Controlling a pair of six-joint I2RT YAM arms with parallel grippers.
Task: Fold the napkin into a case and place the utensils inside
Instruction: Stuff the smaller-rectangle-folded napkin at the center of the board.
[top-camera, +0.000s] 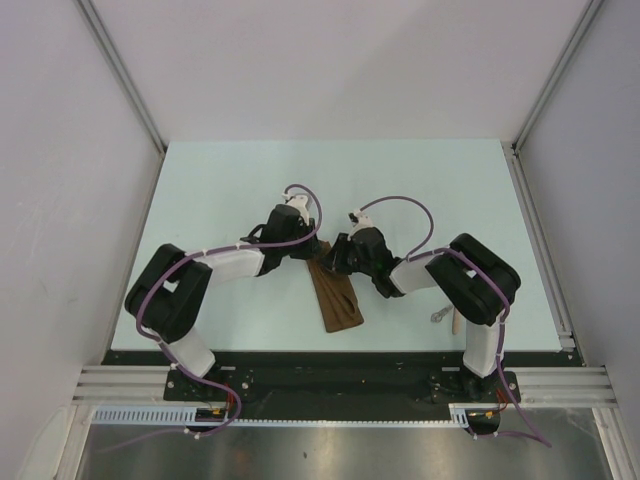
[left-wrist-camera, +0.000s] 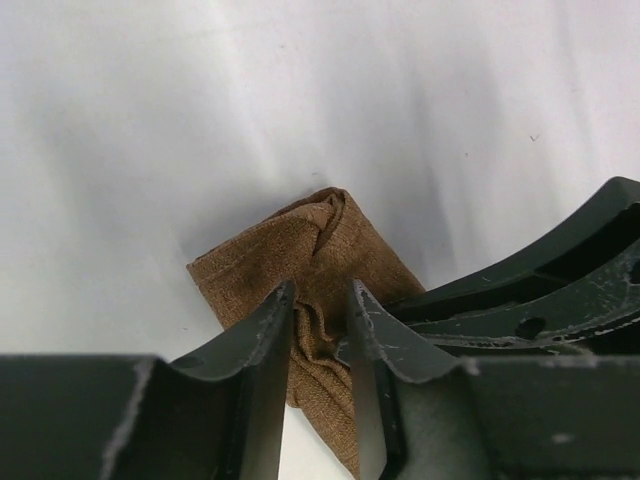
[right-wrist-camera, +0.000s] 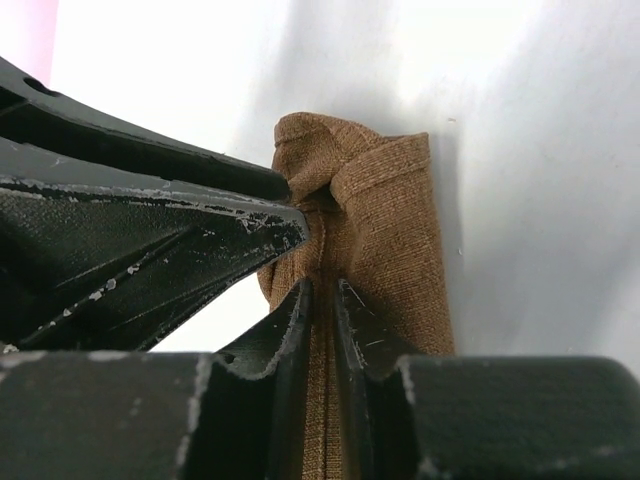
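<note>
Top view: the napkin, folded into a narrow strip, lies on the table. The left gripper and right gripper meet over the napkin's far end, and the utensils lie well to the napkin's right

Left wrist view: the left gripper stands slightly parted, astride a wrinkled ridge of the napkin

Right wrist view: the right gripper is narrowly parted, with a ridge of the napkin between its tips
</note>
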